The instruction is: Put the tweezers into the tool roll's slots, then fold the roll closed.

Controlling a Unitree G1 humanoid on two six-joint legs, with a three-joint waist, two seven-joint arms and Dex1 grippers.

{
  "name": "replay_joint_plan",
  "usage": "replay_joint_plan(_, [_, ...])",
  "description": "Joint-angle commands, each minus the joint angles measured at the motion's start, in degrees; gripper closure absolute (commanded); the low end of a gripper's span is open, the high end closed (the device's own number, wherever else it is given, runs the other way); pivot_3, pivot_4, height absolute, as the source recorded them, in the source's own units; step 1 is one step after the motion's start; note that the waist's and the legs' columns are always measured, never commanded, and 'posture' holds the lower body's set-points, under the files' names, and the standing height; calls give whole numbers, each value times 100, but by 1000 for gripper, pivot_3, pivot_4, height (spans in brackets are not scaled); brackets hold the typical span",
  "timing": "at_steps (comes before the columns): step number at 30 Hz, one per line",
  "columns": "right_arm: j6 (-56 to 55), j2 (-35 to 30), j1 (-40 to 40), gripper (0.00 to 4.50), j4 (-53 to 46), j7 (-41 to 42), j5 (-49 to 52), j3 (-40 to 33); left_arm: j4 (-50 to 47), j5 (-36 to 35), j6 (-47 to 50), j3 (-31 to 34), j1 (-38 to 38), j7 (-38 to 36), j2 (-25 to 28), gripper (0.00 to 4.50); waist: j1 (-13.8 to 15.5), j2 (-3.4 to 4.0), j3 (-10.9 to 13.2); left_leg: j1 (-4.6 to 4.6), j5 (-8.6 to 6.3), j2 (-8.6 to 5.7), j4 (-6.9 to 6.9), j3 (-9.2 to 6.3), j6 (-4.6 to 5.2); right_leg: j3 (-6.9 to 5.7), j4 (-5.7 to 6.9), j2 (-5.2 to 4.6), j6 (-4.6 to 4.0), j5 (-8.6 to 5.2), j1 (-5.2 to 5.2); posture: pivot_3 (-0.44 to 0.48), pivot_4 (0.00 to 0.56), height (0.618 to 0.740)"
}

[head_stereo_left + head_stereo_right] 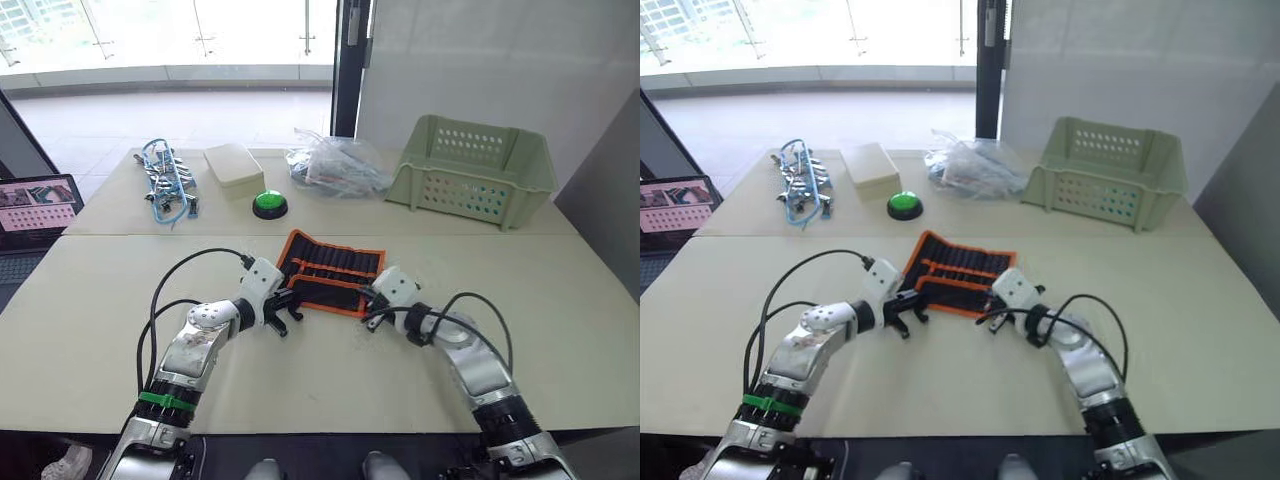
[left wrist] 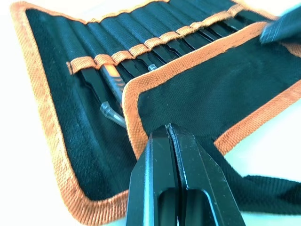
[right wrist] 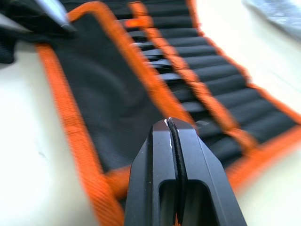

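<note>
The tool roll (image 1: 330,272) lies open on the middle of the table, black fabric with orange edging. Its near flap (image 2: 207,89) is folded up over the lower part of the slots. Slim black tweezers (image 2: 157,52) sit in the slots under the orange band, also seen as tweezers (image 3: 157,63) in the right wrist view. My left gripper (image 1: 288,306) is at the roll's near left corner, shut and empty just over the flap. At the near right corner, my right gripper (image 1: 371,300) is shut and empty just above the roll.
A pale green perforated basket (image 1: 470,170) stands at the back right. A clear plastic bag (image 1: 335,165), a green button (image 1: 269,204), a beige box (image 1: 233,165) and blue-and-silver clips (image 1: 165,182) line the far half. A laptop (image 1: 35,208) sits off the left edge.
</note>
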Motion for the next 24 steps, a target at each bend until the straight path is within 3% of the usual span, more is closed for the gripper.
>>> replay_joint_plan(1, [503,73,-206,4483,-542,173,943,-672,-783,-727,104,470,26,-238,-23,4489,-13,-2,1,-13,0,2,0,-1,0,0,2,1,-1,0,-15,0,150,740])
replay_joint_plan(5, [1379,17,-279,4483,-548,339,1885,-1311,-1558,-1407,369,946,319,-574,306,4489,-9,-2,1,-48,0,0,2,1,0,5,31,-3,-3,2,-63,0,150,740])
replay_joint_plan(8, [2005,-264,-226,4500,-566,491,2145,-1391,-1942,-1692,435,1183,728,-1037,875,3688,-12,3,5,-47,-1,-1,-2,3,1,5,26,-4,-3,1,-64,0,150,740])
replay_joint_plan(14, [2988,-994,159,2612,-681,1260,2948,-1589,-2340,-2118,314,2166,1989,-1594,1822,1700,7,9,11,-50,-2,0,-2,6,3,4,13,-4,-3,1,-60,0,150,740])
replay_joint_plan(19, [3468,-1514,416,956,-569,1733,3444,-1888,-2193,-2115,52,2825,2680,-1581,2050,58,44,13,16,-51,-3,2,-4,10,5,3,-9,-4,-2,0,-52,0,150,740])
replay_joint_plan(21, [3272,-1810,528,229,-257,2024,3299,-1852,-2148,-2158,6,3071,2885,-1470,1967,0,56,13,15,-53,-3,2,-4,10,5,1,-14,-4,-2,1,-49,0,150,740])
replay_joint_plan(24, [2983,-1992,585,50,170,2215,3127,-1783,-2153,-2146,-107,3240,3195,-1414,1891,0,40,12,16,-50,-6,2,-3,13,10,1,-17,-5,-2,1,-46,0,150,740])
